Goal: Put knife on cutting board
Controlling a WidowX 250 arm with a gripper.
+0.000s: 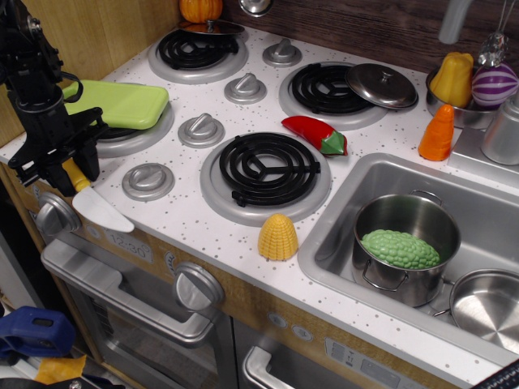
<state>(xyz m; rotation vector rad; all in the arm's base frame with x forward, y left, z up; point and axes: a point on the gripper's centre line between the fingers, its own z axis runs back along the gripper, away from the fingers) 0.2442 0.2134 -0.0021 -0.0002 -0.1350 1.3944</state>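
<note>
Observation.image: fingers (71,172) pinching knife (93,203) handle; cutting board (122,104) behind.

Arm: black, comes down from the upper left corner of the view, near the left edge
Wrist: roughly vertical, tilted slightly, with cables running along it
Gripper (66,172): black, pointing down at the front left corner of the counter
Fingers (91,154): two dark prongs, drawn in close on either side of the yellow handle of the knife (91,201)
Grip: closed on the handle, the white blade sticking out below and to the right
</note>
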